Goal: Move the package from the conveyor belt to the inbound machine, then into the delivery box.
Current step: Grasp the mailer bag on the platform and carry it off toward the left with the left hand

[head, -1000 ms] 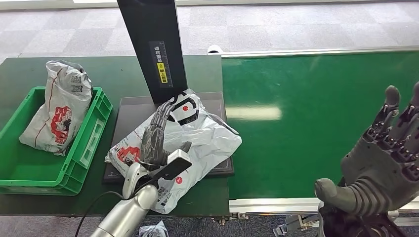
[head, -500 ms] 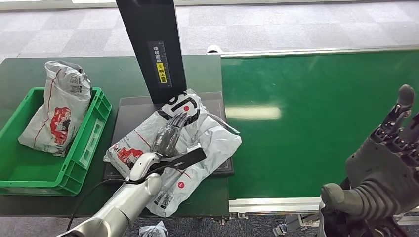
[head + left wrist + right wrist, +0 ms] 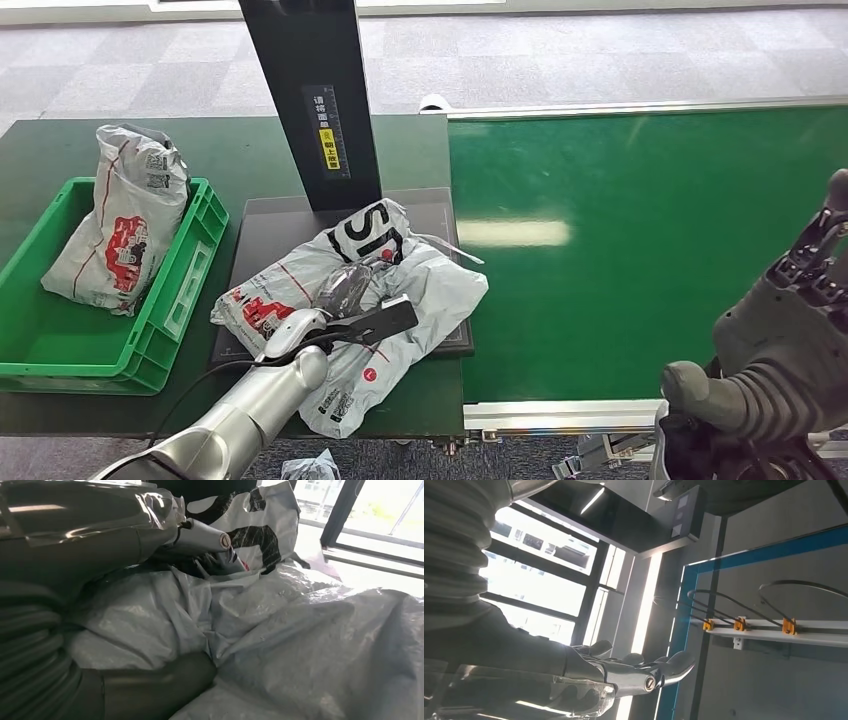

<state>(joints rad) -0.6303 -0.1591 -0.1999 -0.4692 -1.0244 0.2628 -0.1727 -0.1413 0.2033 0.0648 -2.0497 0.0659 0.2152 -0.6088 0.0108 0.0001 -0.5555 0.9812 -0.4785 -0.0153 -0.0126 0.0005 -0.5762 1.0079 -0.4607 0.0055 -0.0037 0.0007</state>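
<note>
Nearest the robot, the right hand (image 3: 790, 350) hangs raised at the near edge of the conveyor belt (image 3: 640, 240), fingers spread and upright, holding nothing; it appears parked clear of the work.

The left hand (image 3: 345, 290) is closing on the package (image 3: 400, 290), fingers curled over the crumpled plastic. In the left wrist view the thumb (image 3: 165, 690) presses into the film from below while the fingers (image 3: 200, 535) lie across the top, so a grasp seems to be forming; whether it has closed cannot be told.

The package, a grey-white mailer bag, rests on the dark platform of the inbound machine (image 3: 270, 230), just left of the belt, its near end overhanging the platform edge. It sits beneath the machine's black column (image 3: 310, 90), presumably for scanning. Large black lettering and red printing show on the bag, unreadable. The column carries a vertical label with a yellow patch, characters too small to read.

Left of the machine, the green delivery box (image 3: 180, 290) holds a second bag (image 3: 120, 220) with red printing, leaning upright.
</note>
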